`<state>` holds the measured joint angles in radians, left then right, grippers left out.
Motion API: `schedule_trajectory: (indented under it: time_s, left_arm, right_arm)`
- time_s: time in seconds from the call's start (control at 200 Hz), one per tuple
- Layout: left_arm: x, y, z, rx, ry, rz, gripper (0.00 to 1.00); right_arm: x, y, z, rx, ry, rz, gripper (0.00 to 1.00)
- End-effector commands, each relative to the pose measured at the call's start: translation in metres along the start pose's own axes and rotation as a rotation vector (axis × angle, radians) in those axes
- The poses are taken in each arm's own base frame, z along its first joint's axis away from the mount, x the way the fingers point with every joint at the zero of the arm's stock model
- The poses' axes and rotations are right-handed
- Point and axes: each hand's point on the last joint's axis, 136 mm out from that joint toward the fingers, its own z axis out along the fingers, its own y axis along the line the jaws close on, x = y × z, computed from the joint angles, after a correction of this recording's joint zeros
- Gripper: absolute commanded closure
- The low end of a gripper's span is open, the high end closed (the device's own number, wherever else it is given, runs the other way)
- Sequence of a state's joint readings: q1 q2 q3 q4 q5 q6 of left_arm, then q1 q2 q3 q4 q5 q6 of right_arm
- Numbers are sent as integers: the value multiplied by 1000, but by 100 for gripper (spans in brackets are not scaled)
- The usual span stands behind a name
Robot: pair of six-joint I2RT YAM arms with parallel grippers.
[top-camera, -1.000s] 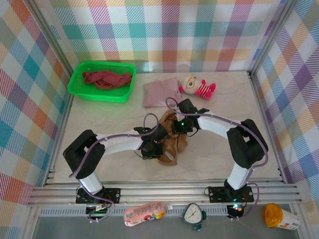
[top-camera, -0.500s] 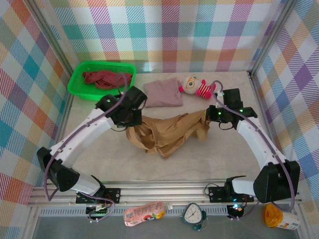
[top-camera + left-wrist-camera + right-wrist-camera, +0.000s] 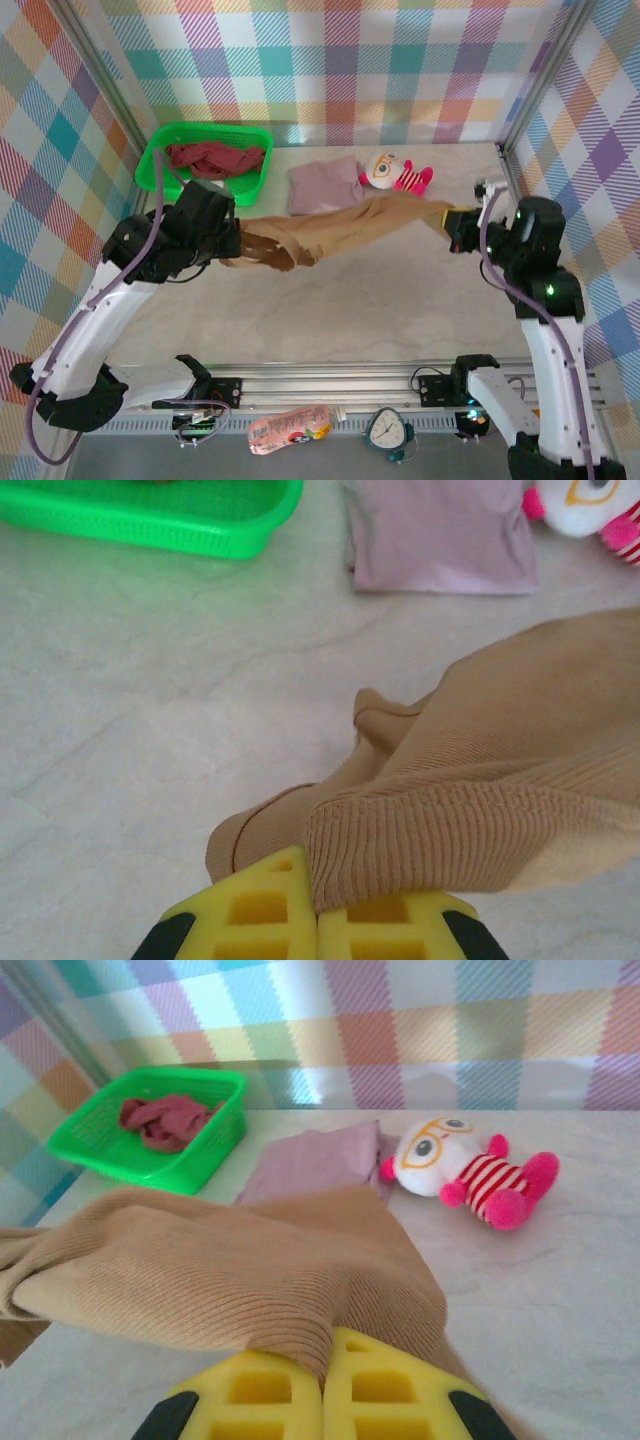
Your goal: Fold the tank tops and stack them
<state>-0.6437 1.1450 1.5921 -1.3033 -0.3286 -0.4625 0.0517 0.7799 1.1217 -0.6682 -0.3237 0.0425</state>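
Note:
The tan-brown tank top (image 3: 340, 228) hangs stretched above the table between both grippers. My left gripper (image 3: 238, 240) is shut on its left end (image 3: 430, 830), and my right gripper (image 3: 452, 222) is shut on its right end (image 3: 300, 1290). The dusty mauve-pink tank top (image 3: 323, 186) lies folded flat at the back centre, also seen as a folded mauve-pink cloth (image 3: 440, 535) in the left wrist view and beyond the held cloth (image 3: 315, 1160) in the right wrist view. The dark maroon-red tank top (image 3: 214, 157) lies crumpled in the green basket (image 3: 160, 183).
A pink-and-white striped plush toy (image 3: 396, 174) lies just right of the folded mauve top, beyond the stretched cloth's right part. The basket stands at the back left corner. Plaid walls close in the table on three sides. A bottle, clock and jar sit below the front rail.
Both arms have swung apart and lifted, pulling the tan-brown top from a crumpled heap at the table's centre into a taut band above the table. The left gripper moved left, the right gripper right.

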Motion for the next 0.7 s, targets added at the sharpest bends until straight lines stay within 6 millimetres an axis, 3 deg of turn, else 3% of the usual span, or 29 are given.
schedule_trajectory:
  time_s: [0.0,0.11,0.255,0.345,0.405,0.44,0.495,0.56,0.695]
  left_arm:
    - [13,10,24,-25,50,-32,100]
    - [25,6,72,-9,122,-37,100]
    - [31,15,155,-73,222,-18,99]
    - [37,18,210,-95,308,-33,90]
    - [38,13,236,-103,346,-27,86]
    - [39,9,249,-94,373,-27,78]
    - [37,1,262,-83,409,-22,63]
    - [32,-5,267,-79,424,-18,53]
    - [27,-16,239,-53,421,-33,36]
  right_arm:
    - [38,7,13,-94,83,-12,95]
    - [73,-7,44,-101,190,68,95]
    - [119,-36,90,-61,326,163,96]
    - [155,-47,109,-33,461,296,96]
    - [173,-48,116,-37,545,367,94]
    - [181,-48,119,-27,582,409,92]
    - [193,-55,118,23,646,450,89]
    - [201,-63,115,83,690,456,80]
    - [203,-78,99,218,732,440,56]
